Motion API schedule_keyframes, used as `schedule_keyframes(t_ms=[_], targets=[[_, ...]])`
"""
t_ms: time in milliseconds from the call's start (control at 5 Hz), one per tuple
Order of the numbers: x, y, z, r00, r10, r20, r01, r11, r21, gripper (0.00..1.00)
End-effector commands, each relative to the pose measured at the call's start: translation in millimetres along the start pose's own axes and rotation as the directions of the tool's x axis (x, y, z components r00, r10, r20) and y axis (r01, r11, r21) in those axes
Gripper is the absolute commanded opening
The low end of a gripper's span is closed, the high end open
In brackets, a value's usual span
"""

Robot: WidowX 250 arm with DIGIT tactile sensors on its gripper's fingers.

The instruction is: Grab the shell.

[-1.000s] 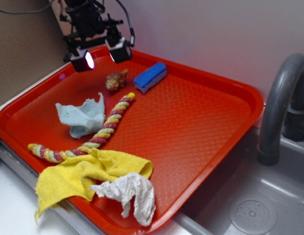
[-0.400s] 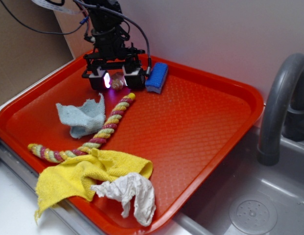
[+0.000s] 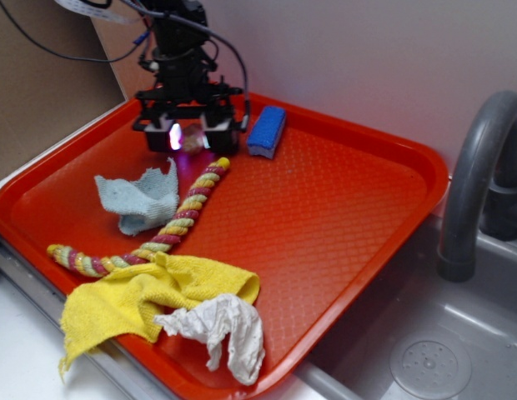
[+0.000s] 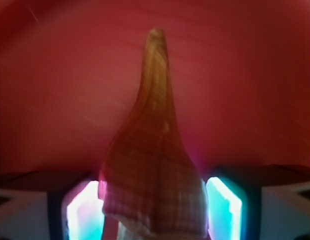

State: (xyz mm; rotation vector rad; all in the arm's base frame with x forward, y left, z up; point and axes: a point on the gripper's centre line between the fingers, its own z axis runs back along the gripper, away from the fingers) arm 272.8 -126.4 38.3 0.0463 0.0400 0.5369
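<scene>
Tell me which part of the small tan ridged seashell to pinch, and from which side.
Pinch the small tan ridged seashell across its wide rounded body, coming straight down from above. The wrist view shows the body sitting between the lit pads of the gripper, while the narrow pointed tip tapers away and would likely slip. The blue rectangular block lies nearby.

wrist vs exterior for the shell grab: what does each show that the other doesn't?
Wrist only: the shell close up, its ridged surface and pointed tip aimed away from the camera, and the lit fingers flanking its wide end.

Exterior only: the layout. The blue block sits just right of the gripper, with the rope, blue cloth, yellow towel and white rag nearer the camera, and the sink beside the tray.

Both: the red tray and the shell between the fingers; contact is unclear.
</scene>
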Motion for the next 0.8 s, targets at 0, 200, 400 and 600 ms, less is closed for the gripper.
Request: schedule_keyframes(t_ms=[0, 200, 400, 600], targets=[[-47, 89, 94, 0.992, 0.101, 0.074, -0.095, 0.992, -0.084, 0.0], [-63, 111, 121, 0.982, -0.139, 0.129, 0.158, 0.977, -0.145, 0.0], [-83, 117, 148, 0.96, -0.162, 0.227, 0.202, 0.965, -0.168, 0.0], [-83, 125, 152, 0.97, -0.113, 0.214, 0.151, 0.974, -0.169, 0.0]])
